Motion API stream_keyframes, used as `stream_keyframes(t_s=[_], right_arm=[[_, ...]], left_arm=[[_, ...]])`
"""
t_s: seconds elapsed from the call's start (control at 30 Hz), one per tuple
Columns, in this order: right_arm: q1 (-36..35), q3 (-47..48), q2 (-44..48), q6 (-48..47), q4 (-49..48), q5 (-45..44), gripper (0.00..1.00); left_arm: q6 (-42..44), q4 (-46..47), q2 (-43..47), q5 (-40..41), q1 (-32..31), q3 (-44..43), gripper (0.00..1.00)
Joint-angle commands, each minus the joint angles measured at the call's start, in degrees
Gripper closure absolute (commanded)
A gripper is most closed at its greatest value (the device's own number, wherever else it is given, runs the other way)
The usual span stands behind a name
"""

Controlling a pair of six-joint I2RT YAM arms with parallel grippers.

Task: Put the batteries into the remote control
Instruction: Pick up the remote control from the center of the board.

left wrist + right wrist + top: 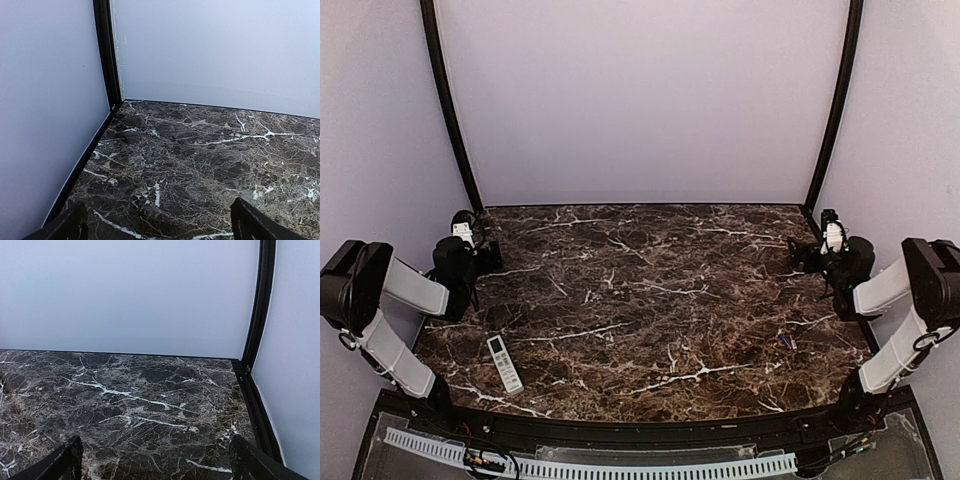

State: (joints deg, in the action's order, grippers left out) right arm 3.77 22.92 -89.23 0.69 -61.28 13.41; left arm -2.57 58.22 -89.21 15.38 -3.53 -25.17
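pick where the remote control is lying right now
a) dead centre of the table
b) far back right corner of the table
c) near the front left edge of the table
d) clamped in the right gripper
C: the top view shows the remote control lying flat on the marble table close to its front left edge, with nothing gripping it.

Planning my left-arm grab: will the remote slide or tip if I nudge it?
The remote control lies flat on the polished marble table, so a push will probably slide it, not tip it. It looks like slim, stiff plastic, likely light; its low edges may be hard to pinch.
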Motion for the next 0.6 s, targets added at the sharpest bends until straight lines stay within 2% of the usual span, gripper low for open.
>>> stream_keyframes(t_s=[0.0,0.13,0.2,0.27,0.3,0.33,0.37,0.4,0.47,0.5,0.57], right_arm=[[-0.23,1.17,4.68,0.58,2.59,-3.94,0.01],[-0.15,5.23,12.07,1.58,16.13,-4.82,0.01],[0.04,7.27,15.87,5.19,21.83,-4.74,0.01],[0.41,8.76,19.09,8.40,26.15,-2.15,0.01],[0.49,9.37,20.51,9.99,27.83,-0.66,0.01],[0.53,9.96,22.03,12.27,29.64,0.59,0.01],[0.57,10.83,23.44,13.83,32.21,2.15,0.01],[0.58,11.25,24.69,15.21,33.27,2.92,0.01],[0.49,12.42,26.66,18.06,36.49,5.33,0.01],[0.34,12.87,27.41,19.20,37.89,6.09,0.01],[-1.60,14.96,28.63,19.95,43.24,5.90,0.01]], left_arm=[[0.55,0.23,1.05,-0.52,0.12,-0.57,0.01],[0.55,0.25,1.01,-0.57,0.22,-0.57,0.01],[0.18,-0.46,1.14,-1.76,0.74,-0.92,0.01],[-0.29,-1.83,2.10,1.62,0.91,-1.69,0.01],[-3.00,-8.59,4.35,8.01,0.94,-4.60,0.01],[-5.27,-19.29,5.60,12.01,0.91,-6.63,0.02],[-10.11,-23.28,8.32,19.62,0.90,-10.80,0.01],[-11.11,-26.74,9.87,20.84,0.89,-12.11,0.02],[-11.73,-30.21,13.88,18.12,0.59,-16.33,0.06],[-14.87,-32.92,15.97,16.79,-0.15,-17.73,0.06],[-23.25,-53.58,17.93,17.86,-2.68,-23.05,0.08]])
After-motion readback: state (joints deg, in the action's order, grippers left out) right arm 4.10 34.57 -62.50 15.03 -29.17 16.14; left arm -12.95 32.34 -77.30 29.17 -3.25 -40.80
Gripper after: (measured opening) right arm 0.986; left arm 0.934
